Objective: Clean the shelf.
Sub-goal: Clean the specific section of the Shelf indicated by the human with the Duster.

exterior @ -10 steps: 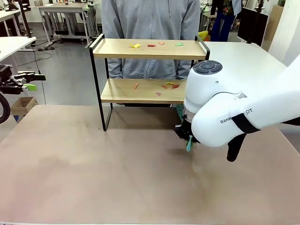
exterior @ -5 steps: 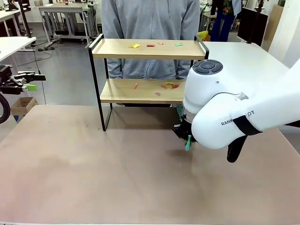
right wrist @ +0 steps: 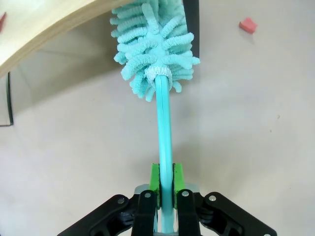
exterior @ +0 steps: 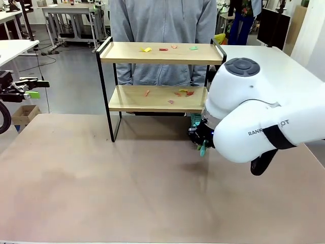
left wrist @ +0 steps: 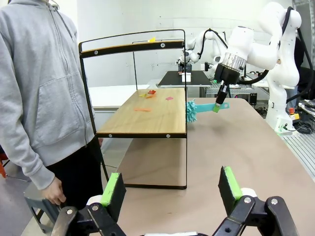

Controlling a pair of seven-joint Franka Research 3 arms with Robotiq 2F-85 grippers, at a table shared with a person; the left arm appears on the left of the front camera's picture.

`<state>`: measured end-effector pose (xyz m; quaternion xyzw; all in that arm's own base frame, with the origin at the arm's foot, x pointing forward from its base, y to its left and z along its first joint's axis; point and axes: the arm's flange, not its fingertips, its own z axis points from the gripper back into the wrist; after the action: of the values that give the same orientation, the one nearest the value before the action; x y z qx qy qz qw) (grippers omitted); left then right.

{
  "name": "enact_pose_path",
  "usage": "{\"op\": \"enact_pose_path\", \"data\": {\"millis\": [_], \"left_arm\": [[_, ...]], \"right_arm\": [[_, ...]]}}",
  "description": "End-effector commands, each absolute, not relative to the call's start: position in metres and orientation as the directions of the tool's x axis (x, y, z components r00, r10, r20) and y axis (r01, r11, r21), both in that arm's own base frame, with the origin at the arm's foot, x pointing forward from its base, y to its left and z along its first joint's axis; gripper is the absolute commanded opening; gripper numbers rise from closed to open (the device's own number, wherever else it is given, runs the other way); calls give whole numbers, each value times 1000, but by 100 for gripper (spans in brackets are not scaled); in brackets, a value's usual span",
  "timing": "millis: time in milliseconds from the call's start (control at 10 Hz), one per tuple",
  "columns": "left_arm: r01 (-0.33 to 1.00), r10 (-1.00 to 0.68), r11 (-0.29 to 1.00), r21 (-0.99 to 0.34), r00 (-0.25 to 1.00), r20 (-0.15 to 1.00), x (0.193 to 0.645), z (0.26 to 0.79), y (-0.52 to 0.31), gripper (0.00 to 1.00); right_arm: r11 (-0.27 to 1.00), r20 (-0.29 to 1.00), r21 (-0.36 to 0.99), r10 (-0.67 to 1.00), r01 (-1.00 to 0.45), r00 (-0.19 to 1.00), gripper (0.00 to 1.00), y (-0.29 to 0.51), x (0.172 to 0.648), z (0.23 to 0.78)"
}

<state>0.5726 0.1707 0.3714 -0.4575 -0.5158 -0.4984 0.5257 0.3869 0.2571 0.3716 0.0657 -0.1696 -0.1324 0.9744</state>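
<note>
Right wrist view | right end effector clamped on duster | shelf just ahead

Dark lettering along the white right arm: it reads "RANK", then a black strap cuts straight across the word, and "OT" picks up on the far side. The letters under the strap are hidden.
</note>
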Motion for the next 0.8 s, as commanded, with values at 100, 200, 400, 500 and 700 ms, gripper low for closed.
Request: {"op": "enact_pose_path", "data": {"millis": [100,200,400,500,700], "left_arm": [[996,-52,85,40,-36,998,571,375,171,100],[996,-52,85,40,-36,998,571,375,171,100],[996,-52,85,40,-36,998,571,375,171,100],[996,-52,85,40,-36,998,571,375,171,100],[996,-52,85,40,-36,998,571,375,171,100]], "right_arm": [[960,283,270,-158,80,946,13,217,373,388],[955,275,295,-113,28,955,13,210,371,392],[947,262,319,-47,-41,964,13,200,369,399],[939,260,337,-17,-74,966,13,197,368,402],[912,258,373,73,-169,963,13,190,366,407]]}}
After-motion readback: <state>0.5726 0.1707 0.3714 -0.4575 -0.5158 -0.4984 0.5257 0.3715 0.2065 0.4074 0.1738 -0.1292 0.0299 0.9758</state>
